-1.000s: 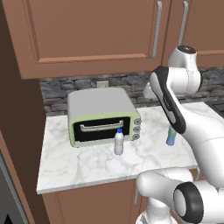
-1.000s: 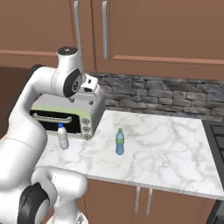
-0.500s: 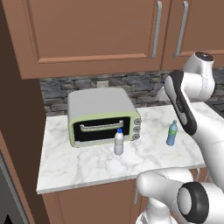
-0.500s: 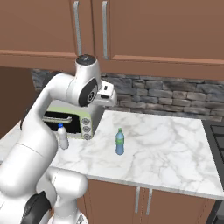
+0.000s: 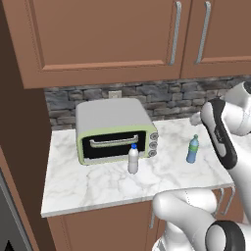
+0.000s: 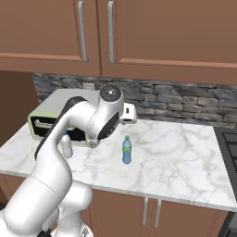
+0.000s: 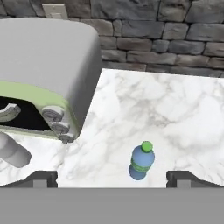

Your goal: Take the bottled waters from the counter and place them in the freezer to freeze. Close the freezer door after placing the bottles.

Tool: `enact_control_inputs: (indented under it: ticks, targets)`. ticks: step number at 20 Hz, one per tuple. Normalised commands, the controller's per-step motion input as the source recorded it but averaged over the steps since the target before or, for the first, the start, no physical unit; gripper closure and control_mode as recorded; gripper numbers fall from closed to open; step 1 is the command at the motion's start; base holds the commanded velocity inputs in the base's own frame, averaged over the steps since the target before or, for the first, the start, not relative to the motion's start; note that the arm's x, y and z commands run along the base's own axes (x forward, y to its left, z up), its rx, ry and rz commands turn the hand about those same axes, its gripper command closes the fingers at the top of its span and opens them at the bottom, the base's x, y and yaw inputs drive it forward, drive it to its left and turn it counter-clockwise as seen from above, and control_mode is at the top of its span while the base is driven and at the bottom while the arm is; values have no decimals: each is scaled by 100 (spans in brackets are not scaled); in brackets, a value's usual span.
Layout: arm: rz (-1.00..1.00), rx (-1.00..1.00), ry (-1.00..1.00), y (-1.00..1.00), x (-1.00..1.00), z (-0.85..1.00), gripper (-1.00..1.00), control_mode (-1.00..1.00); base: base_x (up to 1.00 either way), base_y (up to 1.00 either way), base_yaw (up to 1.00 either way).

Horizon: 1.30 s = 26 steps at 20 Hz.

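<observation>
Left base view: whitish bottle (image 5: 133, 159) in front of the toaster oven (image 5: 115, 130), blue bottle (image 5: 193, 149) further right, both upright on the counter (image 5: 73, 184). Right base view: arm above the blue one. Hand view: gripper (image 7: 112, 178) spread wide, empty, blue bottle between the tips. Step looks like approach; next, descend and clamp.

The marble counter (image 5: 88, 184) carries a toaster oven (image 5: 115, 130), a whitish bottle (image 5: 133, 159) before it, and a blue bottle (image 5: 193, 149) to its right
</observation>
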Motion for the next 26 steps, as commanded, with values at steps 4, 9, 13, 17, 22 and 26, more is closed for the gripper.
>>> enact_control_inputs:
  ticks: [4,9,13,17,22,26]
  targets:
    - [22,0,-1,-58,-3,-25,-100,-100,0,0,0]
    - [22,7,-8,-72,-4,0,-100,-100,0,0,0]
    - [17,9,-3,-47,0,3,-100,-100,0,0,0]
    - [23,5,0,-17,0,-29,-100,-100,0,0,0]
    - [34,1,-3,0,4,-46,-100,-100,0,0,0]
    - [34,0,-13,0,10,-56,-100,-100,0,0,0]
